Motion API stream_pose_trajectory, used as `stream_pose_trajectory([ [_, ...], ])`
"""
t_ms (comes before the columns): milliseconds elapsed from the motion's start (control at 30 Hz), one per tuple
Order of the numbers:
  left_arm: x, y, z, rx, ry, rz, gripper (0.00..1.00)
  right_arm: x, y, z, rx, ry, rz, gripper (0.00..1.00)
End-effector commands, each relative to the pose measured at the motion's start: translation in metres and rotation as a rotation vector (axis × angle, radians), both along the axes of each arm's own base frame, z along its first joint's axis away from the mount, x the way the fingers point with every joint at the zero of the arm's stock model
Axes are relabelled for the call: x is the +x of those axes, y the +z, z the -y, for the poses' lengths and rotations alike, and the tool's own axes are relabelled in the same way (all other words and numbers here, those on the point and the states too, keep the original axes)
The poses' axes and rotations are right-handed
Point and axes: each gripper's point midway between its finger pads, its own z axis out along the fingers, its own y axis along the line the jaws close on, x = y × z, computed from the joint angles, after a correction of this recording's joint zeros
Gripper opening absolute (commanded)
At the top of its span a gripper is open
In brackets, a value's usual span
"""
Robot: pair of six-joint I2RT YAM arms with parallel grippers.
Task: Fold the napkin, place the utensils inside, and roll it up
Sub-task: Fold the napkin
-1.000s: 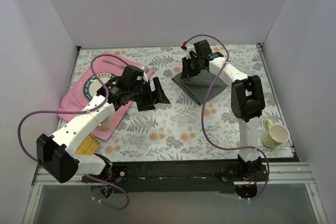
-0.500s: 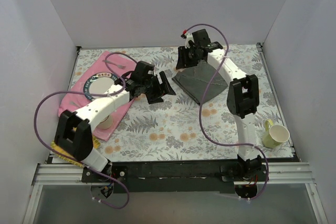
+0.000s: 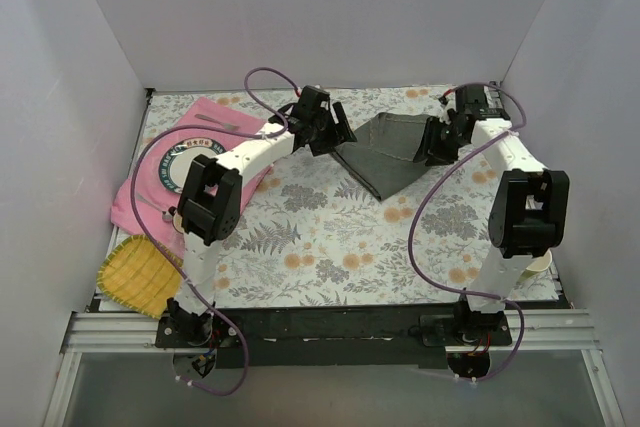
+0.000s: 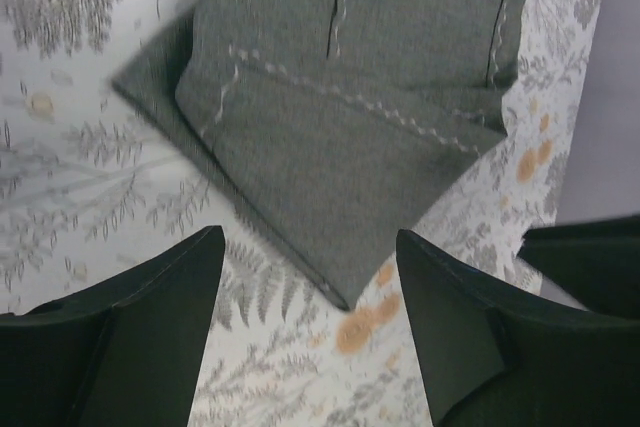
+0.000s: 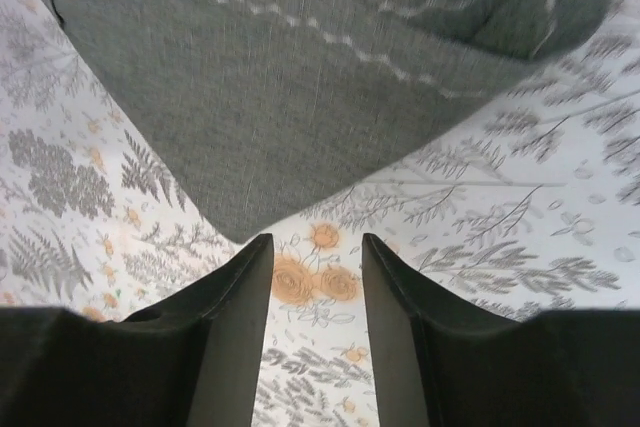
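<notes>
The napkin lies on the floral desk, toward the far side and a little right of the middle, between the two arms. It is a dark charcoal-grey cloth with a fine woven grain. It is folded into overlapping layers, so from above it reads as a rough wedge whose point aims at the near edge. A lighter stitched hem runs along its borders. In the wrist views this shows as pale wavy lines that cross one another where one layer lies over the next. The edges are fairly straight and the top layer lies mostly flat, with a slight ridge along the fold.

The left gripper hovers at the napkin's left side. Its fingers are spread wide and nothing is held between them. A lower corner of the cloth points into the gap between them.

The right gripper is at the napkin's right side. Its fingers are parted by a narrower gap and grip nothing. Bare floral desk shows between them, and the napkin's pointed corner lies just beside one fingertip.

A pink placemat with a round emblem lies at the far left. A yellow gridded item sits at the near left corner.
</notes>
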Motion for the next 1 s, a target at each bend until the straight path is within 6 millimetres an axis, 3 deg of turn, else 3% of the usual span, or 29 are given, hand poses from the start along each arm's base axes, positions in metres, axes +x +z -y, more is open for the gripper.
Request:
stream_pose_trajectory([
  [0,0.048,0.011,-0.004,0.090,0.032,0.150,0.68,-0.025,0.012,-0.030,0.115,0.056,-0.013,0.46],
  [33,0.052,-0.002,-0.003,0.127,0.006,0.156,0.68,-0.033,0.004,-0.034,0.141,0.061,-0.036,0.45],
  [67,0.060,0.004,-0.001,0.128,-0.002,0.183,0.71,-0.036,0.004,-0.039,0.170,0.064,-0.040,0.45],
  [167,0.069,-0.011,-0.003,0.173,-0.032,0.195,0.75,-0.046,0.001,-0.053,0.202,0.098,-0.059,0.44],
  [400,0.087,-0.032,-0.012,0.170,-0.008,0.176,0.71,-0.054,-0.009,-0.052,0.159,0.132,-0.087,0.44],
  [667,0.095,-0.038,0.008,0.081,-0.013,0.156,0.59,-0.057,-0.014,-0.051,0.150,0.135,-0.107,0.42],
  [867,0.096,-0.038,0.017,0.033,-0.022,0.150,0.59,-0.063,-0.017,-0.051,0.159,0.137,-0.114,0.40],
  [967,0.099,-0.030,0.021,0.007,-0.027,0.168,0.49,-0.071,-0.023,-0.053,0.178,0.133,-0.137,0.36],
])
